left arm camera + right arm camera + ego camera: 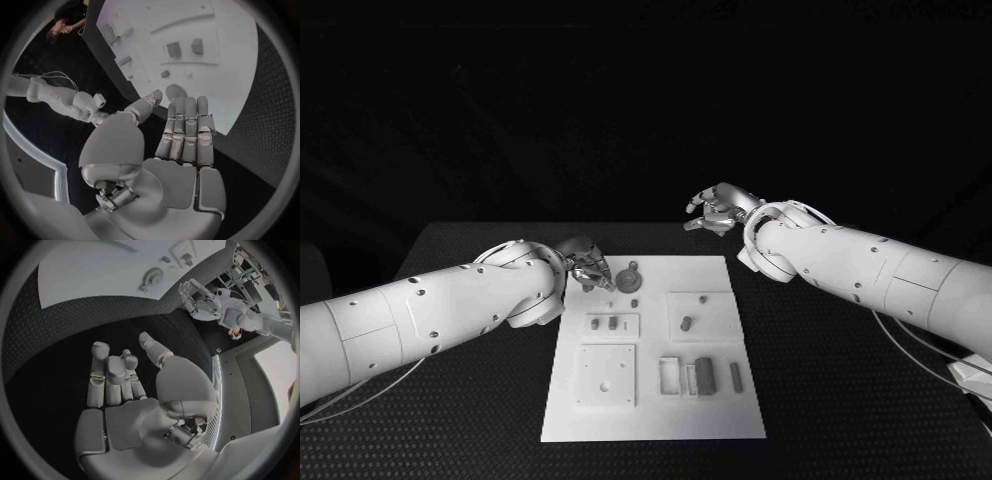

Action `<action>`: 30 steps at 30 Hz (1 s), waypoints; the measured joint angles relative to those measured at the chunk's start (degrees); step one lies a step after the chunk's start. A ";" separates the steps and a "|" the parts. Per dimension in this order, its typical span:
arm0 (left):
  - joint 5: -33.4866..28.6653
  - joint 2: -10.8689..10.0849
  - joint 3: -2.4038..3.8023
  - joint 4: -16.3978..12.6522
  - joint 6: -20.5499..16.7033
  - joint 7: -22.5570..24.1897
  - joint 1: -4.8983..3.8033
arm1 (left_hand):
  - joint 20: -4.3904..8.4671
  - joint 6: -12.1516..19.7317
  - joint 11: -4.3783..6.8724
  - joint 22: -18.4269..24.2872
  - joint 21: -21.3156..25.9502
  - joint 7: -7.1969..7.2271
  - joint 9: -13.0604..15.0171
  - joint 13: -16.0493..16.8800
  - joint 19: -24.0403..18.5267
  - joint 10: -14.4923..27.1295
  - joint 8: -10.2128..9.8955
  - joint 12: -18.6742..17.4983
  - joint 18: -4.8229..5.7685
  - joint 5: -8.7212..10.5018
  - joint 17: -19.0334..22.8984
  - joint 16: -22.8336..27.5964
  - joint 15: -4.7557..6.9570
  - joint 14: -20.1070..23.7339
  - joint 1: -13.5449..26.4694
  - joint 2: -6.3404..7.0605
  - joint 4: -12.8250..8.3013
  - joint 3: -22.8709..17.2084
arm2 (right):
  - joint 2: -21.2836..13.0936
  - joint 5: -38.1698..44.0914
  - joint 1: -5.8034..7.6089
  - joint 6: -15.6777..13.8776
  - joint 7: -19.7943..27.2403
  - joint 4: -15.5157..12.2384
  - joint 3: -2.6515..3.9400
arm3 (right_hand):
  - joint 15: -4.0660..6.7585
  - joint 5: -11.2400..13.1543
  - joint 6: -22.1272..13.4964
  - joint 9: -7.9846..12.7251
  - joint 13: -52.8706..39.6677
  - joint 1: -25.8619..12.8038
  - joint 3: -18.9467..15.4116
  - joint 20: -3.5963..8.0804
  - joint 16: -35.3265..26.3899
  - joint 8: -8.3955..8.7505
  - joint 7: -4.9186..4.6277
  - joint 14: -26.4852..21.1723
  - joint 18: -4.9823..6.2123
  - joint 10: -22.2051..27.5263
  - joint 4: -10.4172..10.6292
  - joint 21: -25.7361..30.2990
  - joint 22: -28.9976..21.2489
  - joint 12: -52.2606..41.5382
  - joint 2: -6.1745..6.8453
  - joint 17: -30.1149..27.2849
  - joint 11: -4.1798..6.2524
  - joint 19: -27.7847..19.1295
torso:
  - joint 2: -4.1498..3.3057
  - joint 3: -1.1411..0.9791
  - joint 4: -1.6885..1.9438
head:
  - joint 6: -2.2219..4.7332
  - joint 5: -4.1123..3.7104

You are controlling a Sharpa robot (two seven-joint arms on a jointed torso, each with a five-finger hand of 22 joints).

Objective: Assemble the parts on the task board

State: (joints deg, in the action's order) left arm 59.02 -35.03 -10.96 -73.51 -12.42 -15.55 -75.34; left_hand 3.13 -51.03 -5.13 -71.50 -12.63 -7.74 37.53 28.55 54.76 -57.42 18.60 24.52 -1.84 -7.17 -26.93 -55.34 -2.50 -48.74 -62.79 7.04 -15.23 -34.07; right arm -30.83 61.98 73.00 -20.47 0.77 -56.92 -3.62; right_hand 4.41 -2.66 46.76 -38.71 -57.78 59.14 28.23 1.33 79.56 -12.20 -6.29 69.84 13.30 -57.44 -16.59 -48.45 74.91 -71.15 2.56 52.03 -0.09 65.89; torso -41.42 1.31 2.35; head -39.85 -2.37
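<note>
The white task board [653,400] lies in the middle of the black table. At its far end lies a round grey part with a short stem [630,278], also seen as the round part [176,92] and the round part [152,276]. Small grey parts [603,322] and another [687,322] sit in the board's middle plates, and longer parts [705,375] lie near the front right. My left hand [586,265] hovers at the board's far left corner, fingers bent and empty [186,130]. My right hand [718,210] hangs beyond the far right corner, just past the table's far edge, loosely bent and empty [119,375].
A square white plate with small holes [607,375] and a white frame piece [669,375] sit on the board's near half. Black table [848,400] stretches on both sides of the board. My left arm [209,307] reaches in beside the board's far corner.
</note>
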 measured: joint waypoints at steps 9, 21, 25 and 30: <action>12.12 3.05 -2.23 1.92 -6.01 8.01 1.09 | -0.37 1.09 -2.45 3.46 3.56 -0.75 -2.80 -9.70 3.10 -1.07 -2.93 -13.17 0.15 3.69 1.45 5.87 -0.16 -4.31 -3.61 2.06 -1.04 -0.22 | 0.19 -0.04 -0.03 0.02 0.15 1.18 0.00 | -0.02 0.00 0.00 0.00 0.09 0.00 0.00 0.00 -0.06 0.18 0.00 -0.02 0.01 0.00 0.00 0.34 0.00 0.00 0.00 -0.05 0.00 0.00 | -0.02 0.02 0.02 | 0.35 0.09; 22.91 6.36 -2.53 5.04 -10.06 13.05 2.78 | 0.84 -1.07 -1.93 3.30 3.81 0.17 -4.35 -11.79 5.75 -5.87 -2.89 -15.45 -0.02 3.69 -0.47 6.28 1.04 -6.95 -5.55 2.58 -0.84 0.12 | 0.61 -0.73 -0.03 -0.46 1.00 2.04 0.00 | -0.52 0.00 -0.01 0.00 5.00 -0.41 0.33 -2.41 -7.37 0.91 -0.01 -4.26 1.77 0.00 0.14 5.41 -1.08 5.72 0.38 -3.58 0.00 -5.10 | -0.05 0.04 -0.04 | 0.60 -0.05; 24.56 7.09 -2.58 5.84 -10.37 13.81 3.39 | 0.84 -1.07 -1.83 3.05 3.81 0.17 -4.64 -11.98 5.76 -6.37 -2.89 -15.85 0.00 3.69 -0.69 6.51 0.86 -7.17 -5.59 2.53 -0.84 0.12 | 0.65 -1.60 -0.03 -0.90 1.47 2.06 0.00 | -1.48 0.00 -0.73 -0.04 9.07 -1.22 1.25 -4.01 -14.13 1.24 -0.73 -8.20 1.58 0.03 0.10 10.20 -3.37 11.02 0.46 -6.89 -0.03 -10.06 | -0.05 0.04 -0.08 | 0.67 -0.09; 26.00 8.05 -2.61 6.81 -10.30 14.32 4.14 | 1.04 -1.07 -1.71 2.86 3.81 0.18 -4.72 -12.13 5.96 -6.49 -2.89 -15.88 0.08 3.68 -0.85 6.51 1.05 -7.36 -5.59 2.53 -0.84 0.12 | 0.69 -3.22 -0.03 -1.45 2.16 2.14 0.00 | -4.56 0.00 -1.96 -0.44 17.99 -2.12 2.59 -6.94 -27.39 1.24 -1.96 -14.67 -1.45 1.56 0.13 18.63 -7.53 22.08 0.89 -13.17 -1.56 -18.58 | -0.08 0.03 -0.08 | 0.69 -0.25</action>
State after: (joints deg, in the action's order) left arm 85.02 -26.97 -13.57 -66.71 -22.72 -1.23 -71.20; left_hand 4.18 -52.10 -6.84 -68.64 -8.82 -7.57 32.81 16.41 60.72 -63.91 15.70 8.65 -1.76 -3.48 -27.78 -48.84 -1.44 -56.10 -68.38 9.57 -16.07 -33.95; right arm -30.14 58.76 72.97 -21.92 2.93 -54.78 -3.63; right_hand -0.15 -2.66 44.80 -39.16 -39.79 57.02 30.82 -5.61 52.17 -10.96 -8.25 55.17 11.85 -55.89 -16.47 -29.83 67.39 -49.07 3.45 38.86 -1.65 47.31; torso -41.50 1.35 2.27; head -39.16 -2.62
